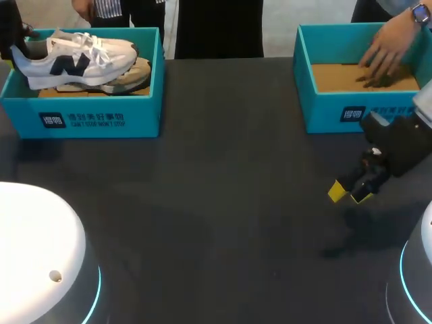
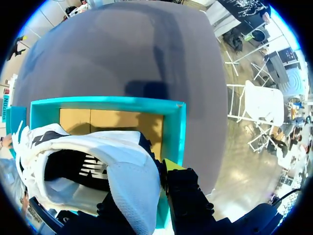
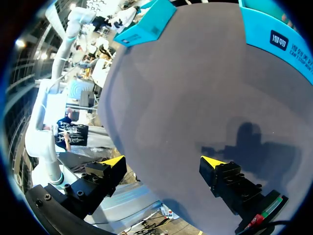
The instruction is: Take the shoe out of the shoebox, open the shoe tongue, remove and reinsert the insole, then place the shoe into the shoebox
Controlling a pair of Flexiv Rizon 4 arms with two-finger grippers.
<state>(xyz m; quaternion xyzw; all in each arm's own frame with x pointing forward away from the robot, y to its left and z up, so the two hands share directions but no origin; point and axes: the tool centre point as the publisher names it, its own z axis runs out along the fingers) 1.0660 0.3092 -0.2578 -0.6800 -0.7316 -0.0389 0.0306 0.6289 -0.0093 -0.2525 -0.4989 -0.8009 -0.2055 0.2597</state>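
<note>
1. The shoe (image 1: 74,61) is in the left box (image 1: 81,118), heel at the box's outer end and toe toward the middle.
2. The left gripper (image 2: 142,191) is at the heel, clamped on the collar from both sides.
3. The right gripper (image 1: 349,192) hangs over the table (image 1: 223,202), fingers spread with nothing between them, well apart from the shoe.
4. A person's hand (image 1: 386,52) rests inside the right box (image 1: 337,111).

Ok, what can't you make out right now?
Left gripper: head view, mostly cut off by the edge.
Beige thing behind the shoe: head view, mostly hidden by it.
Right shoebox floor: head view, partly under a person's hand.
</note>
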